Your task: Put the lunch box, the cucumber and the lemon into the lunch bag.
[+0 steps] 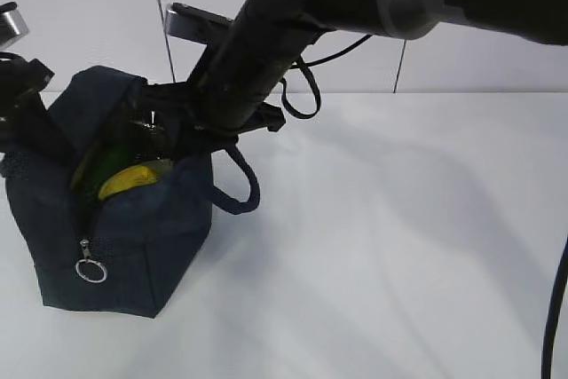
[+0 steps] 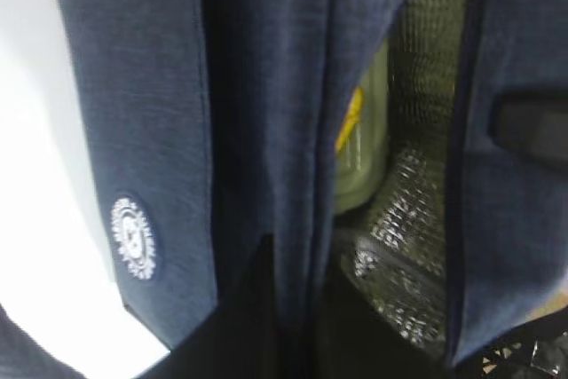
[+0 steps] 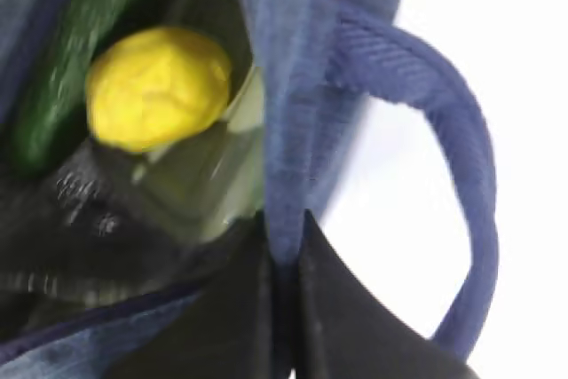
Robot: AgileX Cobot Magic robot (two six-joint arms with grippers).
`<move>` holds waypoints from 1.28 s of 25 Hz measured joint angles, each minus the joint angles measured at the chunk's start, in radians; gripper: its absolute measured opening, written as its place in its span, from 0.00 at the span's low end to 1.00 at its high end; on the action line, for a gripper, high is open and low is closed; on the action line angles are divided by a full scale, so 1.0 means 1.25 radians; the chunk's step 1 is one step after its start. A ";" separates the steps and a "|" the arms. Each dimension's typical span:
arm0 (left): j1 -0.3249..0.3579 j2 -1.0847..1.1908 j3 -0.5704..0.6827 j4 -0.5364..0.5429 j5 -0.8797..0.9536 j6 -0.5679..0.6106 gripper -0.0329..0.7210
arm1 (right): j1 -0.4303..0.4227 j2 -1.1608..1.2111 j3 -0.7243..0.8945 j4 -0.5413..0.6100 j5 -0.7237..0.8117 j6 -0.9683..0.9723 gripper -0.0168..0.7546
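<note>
The lunch bag (image 1: 133,246) stands on the white table (image 1: 399,246) at the left of the exterior view, its top unzipped and gaping, the metal ring pull (image 1: 90,270) hanging down its near front edge. One loop handle (image 1: 244,185) droops over the right side of the bag.

Inside the opening, the lemon (image 3: 158,86) lies on top, bright yellow, touching the dark green cucumber (image 3: 71,59) that runs slantwise beside it. Below the lemon shows a pale, clear-sided part of the lunch box (image 3: 222,157), resting against the silver foil lining.

The right gripper (image 3: 284,246) reaches in from the upper right, and its two dark fingers are pressed together on the right-hand wall of the bag, pinching the navy fabric at the rim just beside the handle.

On the bag's left side, the left gripper (image 2: 293,326) has its fingers drawn narrow on the other wall of the bag, with a fold of the navy cloth caught between them. A round white logo patch (image 2: 135,237) shows on the fabric near it, and the foil lining (image 2: 408,219) glints inside.
</note>
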 joint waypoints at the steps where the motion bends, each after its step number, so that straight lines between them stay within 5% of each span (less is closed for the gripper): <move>1: -0.011 0.000 0.000 -0.002 0.001 0.002 0.05 | 0.000 0.000 0.000 -0.018 0.015 0.000 0.02; 16: -0.161 0.000 0.000 -0.170 -0.043 0.006 0.05 | -0.035 -0.137 -0.001 -0.332 0.228 0.017 0.02; 32: -0.252 0.000 0.003 -0.263 -0.159 0.011 0.05 | -0.057 -0.153 0.021 -0.482 0.272 0.018 0.02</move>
